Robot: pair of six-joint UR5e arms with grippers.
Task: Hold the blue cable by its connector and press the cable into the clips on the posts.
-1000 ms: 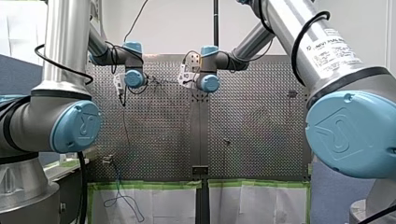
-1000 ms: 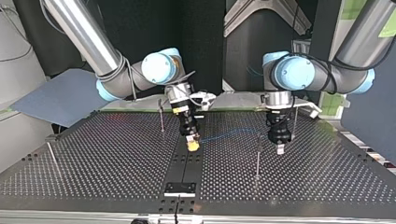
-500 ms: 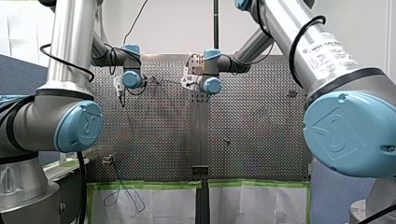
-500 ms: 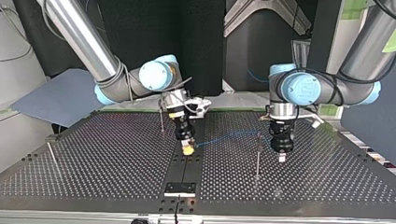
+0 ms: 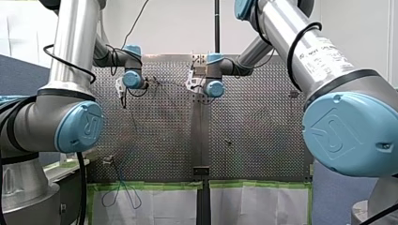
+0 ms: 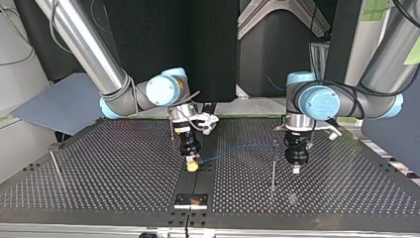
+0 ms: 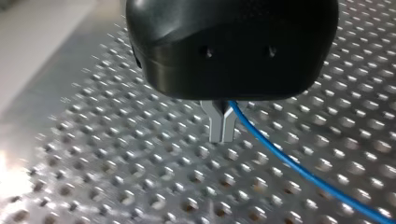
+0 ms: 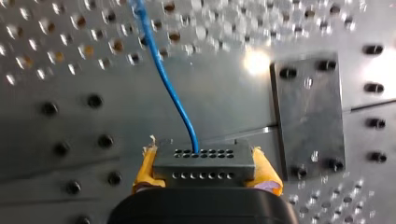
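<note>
Top view: the blue cable (image 6: pixel 237 148) runs from my right gripper (image 6: pixel 191 167) past a post (image 6: pixel 273 163) to my left gripper (image 6: pixel 295 169).

Left wrist view: the metal fingers (image 7: pixel 215 126) are closed narrow on the thin, smooth cable.

Right wrist view: the yellow pads (image 8: pixel 147 168) clamp the dark connector (image 8: pixel 204 161), which has rows of holes. The cable leaves it ahead.

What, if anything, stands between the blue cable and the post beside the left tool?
Nothing visible does. The blue cable runs from the connector in the right tool to the left tool, passing that post near its top; whether it touches cannot be told.
</note>
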